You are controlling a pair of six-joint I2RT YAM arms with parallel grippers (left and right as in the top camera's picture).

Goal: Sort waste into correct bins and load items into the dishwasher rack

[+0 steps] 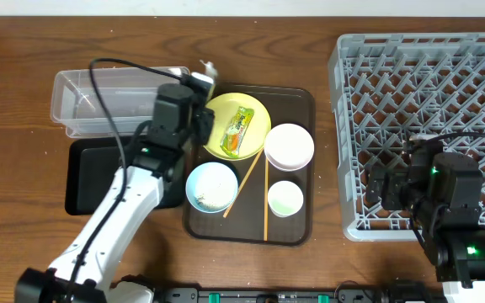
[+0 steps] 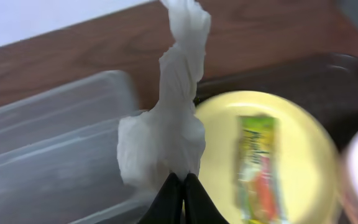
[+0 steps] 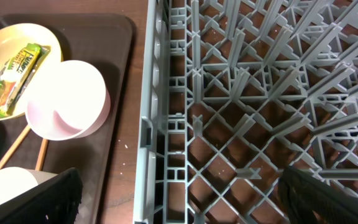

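Two arms show in the overhead view. The left gripper (image 1: 199, 87) sits at the far left corner of the brown serving tray (image 1: 301, 101), its fingers closed on a crumpled white tissue (image 1: 209, 71), which hangs between the clear tub (image 1: 112, 101) and the yellow plate (image 1: 255, 118). A black tray (image 1: 95, 172) lies just in front of the tub. On the plate rests the snack wrapper (image 1: 239, 126). The white bowl (image 1: 289, 146), blue bowl (image 1: 211, 187), green cup (image 1: 285, 199) and chopsticks (image 1: 265, 198) also lie in the serving tray. The right gripper (image 1: 392, 185) hovers over the near left part of the dishwasher rack (image 1: 428, 84).

Seen from the left wrist, the fingers (image 2: 169, 199) are pressed together, pinching the lower end of the tissue (image 2: 166, 130), which stands up in a twisted column. Behind it are the tub (image 2: 48, 155) to the left and the plate (image 2: 222, 155) with the wrapper (image 2: 258, 168) to the right.

From the right wrist, the two fingers (image 3: 48, 199) stand wide apart at the bottom corners, with nothing gripped; below them is the rack's (image 3: 229, 93) left wall and lattice. Left of the rack, in the serving tray (image 3: 120, 62), are the white bowl (image 3: 67, 102), the plate (image 3: 8, 40) with the wrapper (image 3: 14, 71), and the chopstick ends (image 3: 11, 149).
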